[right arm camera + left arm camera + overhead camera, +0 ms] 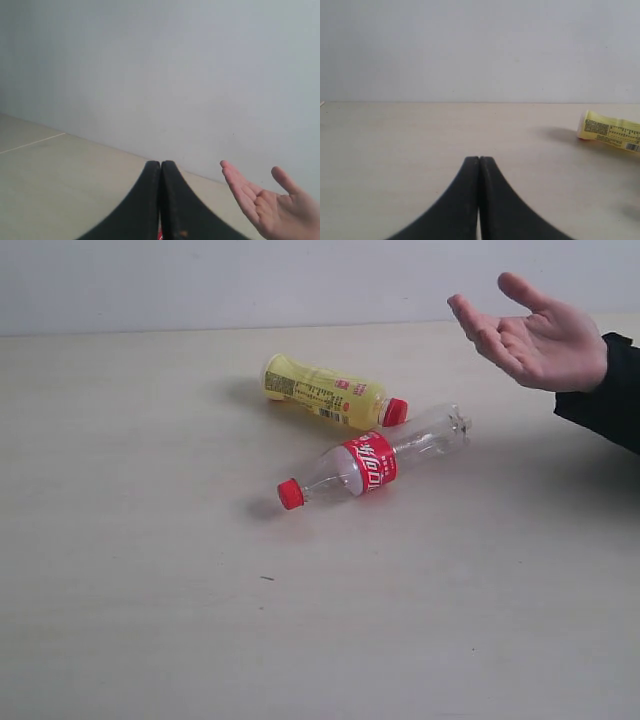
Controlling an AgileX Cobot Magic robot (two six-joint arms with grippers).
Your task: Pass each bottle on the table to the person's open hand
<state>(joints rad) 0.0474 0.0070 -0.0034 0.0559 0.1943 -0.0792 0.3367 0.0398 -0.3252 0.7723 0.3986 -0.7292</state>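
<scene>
Two bottles lie on their sides on the pale table (130, 570). The yellow bottle (325, 391) has its red cap pointing right; its base end shows in the left wrist view (610, 132). Just in front of it lies the clear bottle with a red label (378, 461), its red cap pointing front-left. A person's open hand (535, 338) hovers palm-up at the right, also in the right wrist view (270, 207). My left gripper (479, 159) is shut and holds nothing, well above the table. My right gripper (160, 163) is shut and holds nothing. Neither arm shows in the exterior view.
A pale wall (250, 280) runs along the table's far edge. The person's dark sleeve (612, 395) enters from the right edge. A tiny dark speck (267, 578) marks the table in front of the bottles.
</scene>
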